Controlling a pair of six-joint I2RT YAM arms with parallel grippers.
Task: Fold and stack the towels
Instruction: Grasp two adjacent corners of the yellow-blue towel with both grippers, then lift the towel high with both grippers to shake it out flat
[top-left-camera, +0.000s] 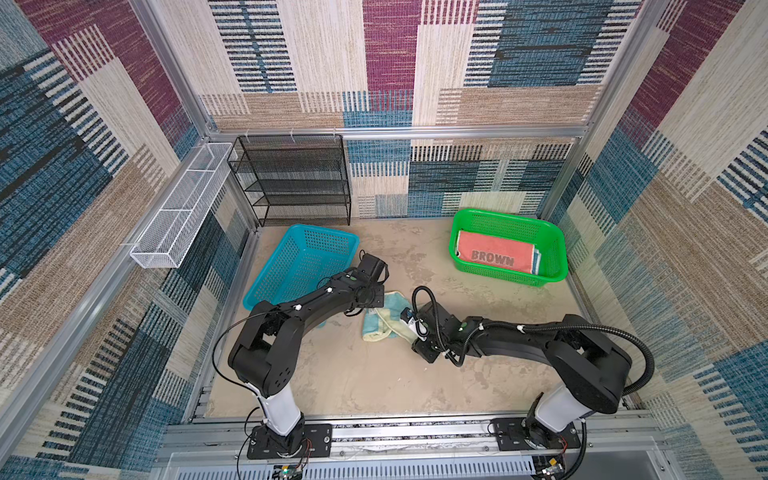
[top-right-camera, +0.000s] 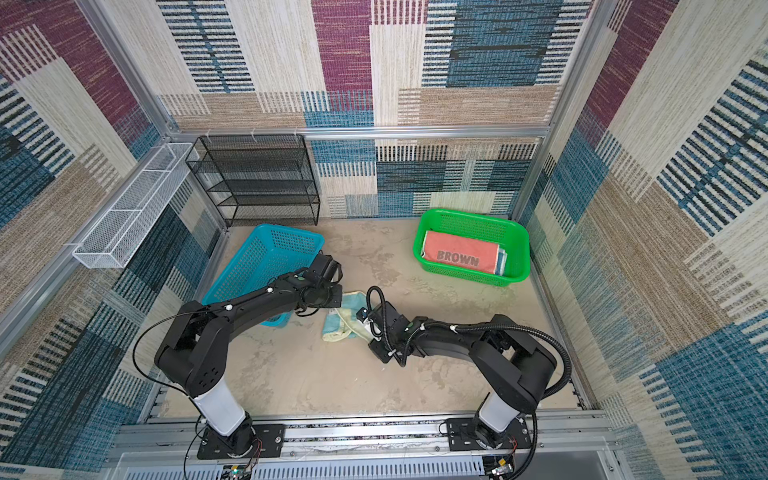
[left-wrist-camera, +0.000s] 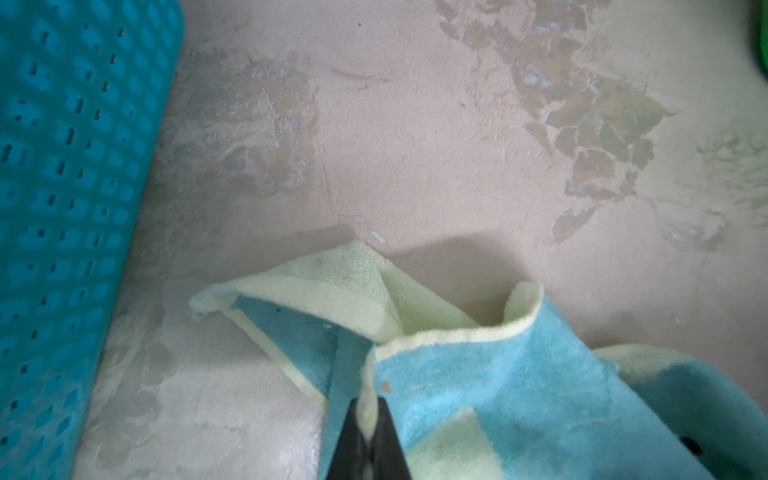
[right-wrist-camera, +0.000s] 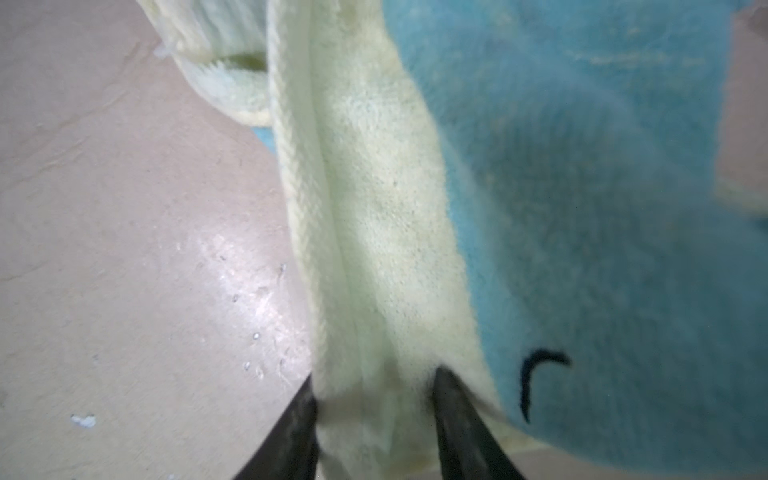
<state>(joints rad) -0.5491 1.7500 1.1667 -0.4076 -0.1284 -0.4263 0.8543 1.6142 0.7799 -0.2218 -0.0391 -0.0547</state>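
Left pincer (left-wrist-camera: 368, 405) pinches the blue towel (top-left-camera: 374, 328) beside the blue basket (top-left-camera: 286, 266); right pincer (right-wrist-camera: 376, 378) sits around its cream edge, squeeze unclear, probably to fold it.

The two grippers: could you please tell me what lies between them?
The crumpled blue-and-cream towel, in both top views; left gripper clasps an edge and right gripper is closing around another.

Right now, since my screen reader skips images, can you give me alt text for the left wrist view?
The left claw is shut on the pale hem of a crumpled blue-and-cream towel lying on a mottled beige tabletop. The perforated wall of a blue basket stands beside the towel.
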